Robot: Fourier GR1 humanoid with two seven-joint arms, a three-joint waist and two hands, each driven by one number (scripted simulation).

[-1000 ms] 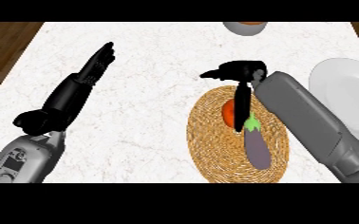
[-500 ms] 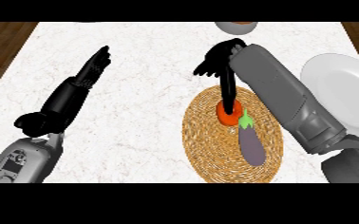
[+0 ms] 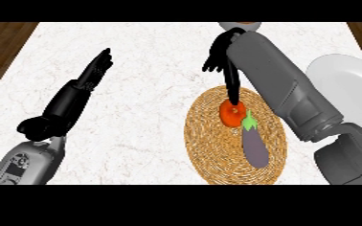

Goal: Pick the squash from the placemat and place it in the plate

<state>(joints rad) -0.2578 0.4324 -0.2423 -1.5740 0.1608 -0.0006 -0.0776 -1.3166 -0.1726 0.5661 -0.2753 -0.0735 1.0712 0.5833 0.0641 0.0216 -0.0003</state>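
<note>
The white marbled bench (image 3: 155, 100) fills the view, with a strip of brown wood showing at its far left corner. On it lies one round woven straw placemat (image 3: 212, 148), and to the right, well apart from the mat, one white round plate (image 3: 339, 76) sits partly cut off by the edge. At the far edge of the bench is one grey bowl-like thing (image 3: 240, 25), mostly hidden.

Two things rest on the placemat. The one purple eggplant with a green cap (image 3: 254, 143) lies with its long axis running away from me, cap end pointing to the far side. Just beside its cap, touching or nearly so, sits the one small orange-red squash (image 3: 232, 114); it looks roundish, so I cannot tell which way it points.

The right hand (image 3: 225, 57) hangs fingers-down above the far rim of the mat, one long finger reaching to the squash's top; the others are relaxed, gripping nothing. Half a second ago its arm stood lower in the view. The left hand (image 3: 96, 72) rests on the left, fingers straight and pressed together, as before.
</note>
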